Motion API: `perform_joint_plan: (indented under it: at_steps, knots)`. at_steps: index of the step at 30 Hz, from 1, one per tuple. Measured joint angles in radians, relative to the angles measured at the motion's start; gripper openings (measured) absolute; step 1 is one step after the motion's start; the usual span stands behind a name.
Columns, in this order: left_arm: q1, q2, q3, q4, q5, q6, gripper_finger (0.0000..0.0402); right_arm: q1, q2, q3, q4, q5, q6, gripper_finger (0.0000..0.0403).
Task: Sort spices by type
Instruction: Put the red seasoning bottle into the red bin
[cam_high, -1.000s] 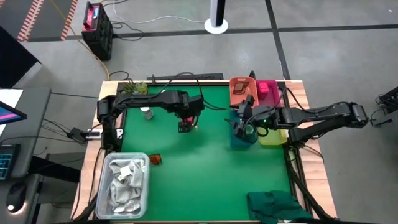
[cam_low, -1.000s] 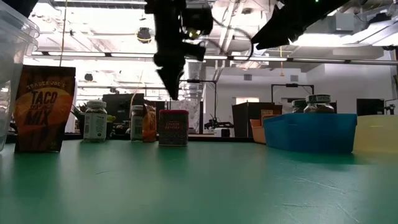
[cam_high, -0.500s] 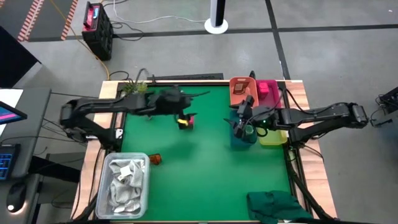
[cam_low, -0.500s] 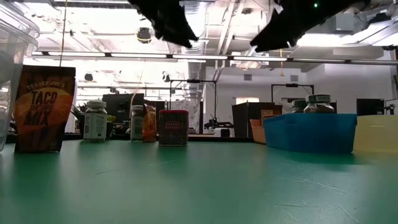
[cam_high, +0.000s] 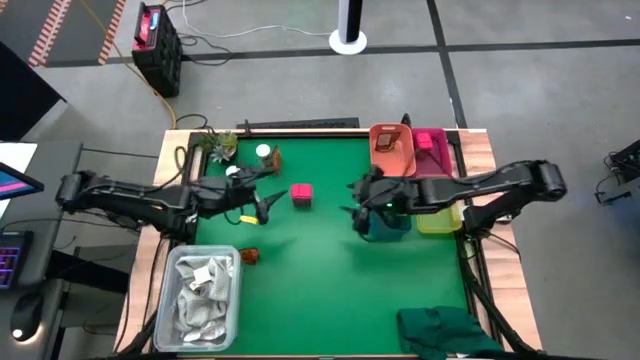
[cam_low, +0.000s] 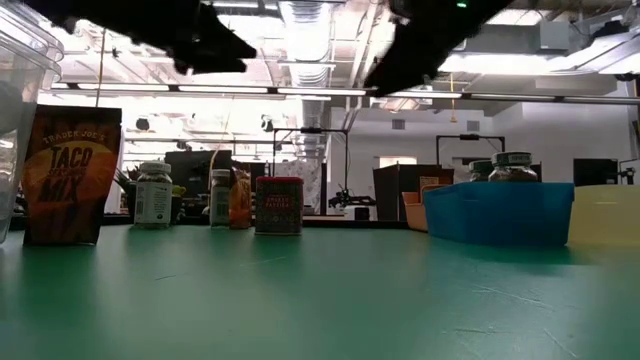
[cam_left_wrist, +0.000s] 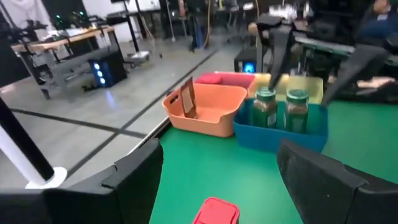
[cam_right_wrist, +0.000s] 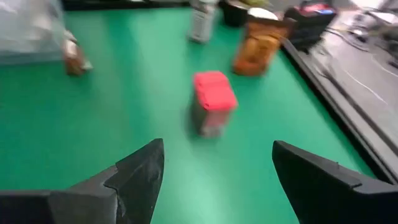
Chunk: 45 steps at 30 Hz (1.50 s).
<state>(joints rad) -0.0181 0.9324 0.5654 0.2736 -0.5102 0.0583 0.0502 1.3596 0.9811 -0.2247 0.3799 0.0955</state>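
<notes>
Green bench (cam_high: 330, 270) carrying the spices. Red tin (cam_high: 301, 193) stands alone near mid-bench, between the two arms. Left gripper (cam_high: 268, 205) hangs above the bench just left of the tin, fingers apart, empty. Right gripper (cam_high: 358, 212) hangs at the blue bin's (cam_high: 385, 230) left edge, fingers apart, empty. Two green-capped jars (cam_left_wrist: 265, 107) stand in the blue bin; the orange bin (cam_high: 391, 152) lies behind it.

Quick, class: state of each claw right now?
Left claw: open, holding nothing.
Right claw: open, holding nothing.
</notes>
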Motion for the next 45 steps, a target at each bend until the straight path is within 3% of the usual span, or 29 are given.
perform_joint_plan:
  at_steps: [10, 22, 45]
  knots:
    - [-0.003, -0.176, -0.062, 0.023, 0.006, 0.005, 0.0302, -0.129, 0.371, 0.298, 0.095, -0.259, -0.201, 0.0325]
    - [-0.014, -0.181, -0.062, -0.028, 0.006, 0.006, 0.0302, -0.193, 0.683, 0.624, -0.033, -0.368, -0.302, 0.0325]
    - [-0.015, -0.233, -0.062, -0.061, 0.006, -0.026, 0.0302, -0.257, 0.796, 0.615, -0.090, -0.408, -0.295, 0.0325]
